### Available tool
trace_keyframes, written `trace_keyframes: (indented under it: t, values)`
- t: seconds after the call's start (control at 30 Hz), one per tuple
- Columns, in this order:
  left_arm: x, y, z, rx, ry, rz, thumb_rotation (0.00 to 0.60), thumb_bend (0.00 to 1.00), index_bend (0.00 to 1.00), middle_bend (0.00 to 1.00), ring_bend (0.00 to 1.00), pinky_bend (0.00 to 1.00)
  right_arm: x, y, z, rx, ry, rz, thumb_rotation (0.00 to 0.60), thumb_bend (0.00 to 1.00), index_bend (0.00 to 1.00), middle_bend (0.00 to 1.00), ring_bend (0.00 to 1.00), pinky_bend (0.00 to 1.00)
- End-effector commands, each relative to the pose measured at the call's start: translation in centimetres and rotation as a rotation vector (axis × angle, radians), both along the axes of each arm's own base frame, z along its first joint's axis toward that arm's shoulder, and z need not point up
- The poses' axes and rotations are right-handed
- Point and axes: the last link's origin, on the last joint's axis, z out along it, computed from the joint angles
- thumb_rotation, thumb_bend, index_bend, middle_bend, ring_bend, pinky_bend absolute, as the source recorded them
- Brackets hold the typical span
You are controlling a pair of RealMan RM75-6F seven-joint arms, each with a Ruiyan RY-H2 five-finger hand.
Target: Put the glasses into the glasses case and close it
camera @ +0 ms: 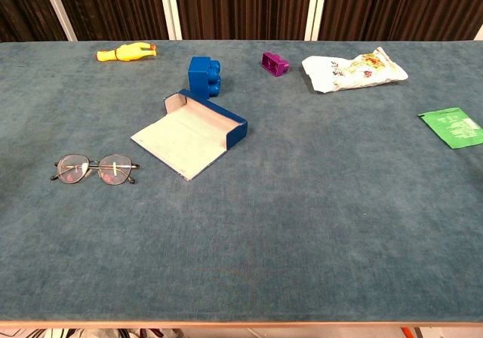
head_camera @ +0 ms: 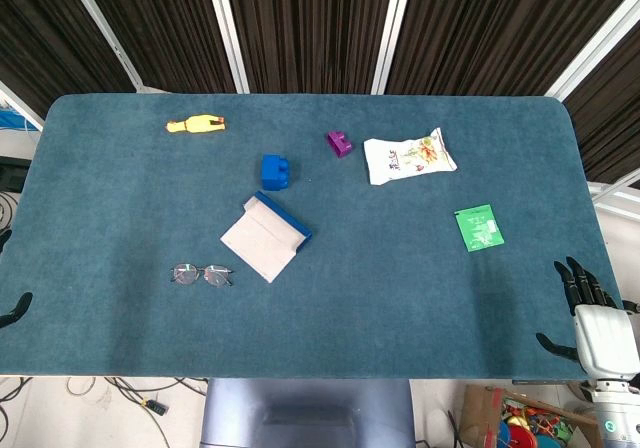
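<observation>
Right hand (head_camera: 590, 313) at the near right corner of the table (head_camera: 400, 298), seen only in the head view: dark fingers spread apart and pointing up over the table edge, thumb out to the side, nothing in the grasp. Well apart from every object. Left hand (head_camera: 14, 310) barely in view at the far left edge, only a dark fingertip or two showing beside the table; released or clenched cannot be told.

Nearest the right hand, a small green packet (head_camera: 479, 227) lying flat. Beyond it, toward the far side, a white snack bag (head_camera: 408, 157) with printed pictures, and just left of that a purple block (head_camera: 339, 144).

Glasses case (camera: 190, 132) open near the table's middle, blue shell with the pale lined flap laid flat toward the near left. Blue block (camera: 204, 75) just behind the case, apart from it. Glasses (camera: 95, 169) outside the case, to its near left, resting on the cloth with round lenses and temples folded. Yellow rubber chicken toy (camera: 126, 52) lying on its side at the far left.
</observation>
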Motion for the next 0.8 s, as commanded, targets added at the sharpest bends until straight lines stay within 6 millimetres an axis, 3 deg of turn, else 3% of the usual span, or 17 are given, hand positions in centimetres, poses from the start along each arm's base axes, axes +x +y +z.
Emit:
trace_keyframes:
  t: [0.03,0.8]
  values:
    - [0.0,0.11,-0.19,-0.007,0.004,0.003,0.6,0.25,0.03,0.0,0.0,0.0,0.0,-0.01,0.01,0.0,0.0,0.001,0.6,0.18,0.02,0.0,0.11,0.28]
    - [0.33,0.09,-0.47,-0.013,-0.015,-0.034,0.6,0.25,0.07,0.0,0.0,0.0,0.1,0.26,0.15,0.003,-0.004,0.007,0.6,0.18,0.02,0.0,0.11,0.28]
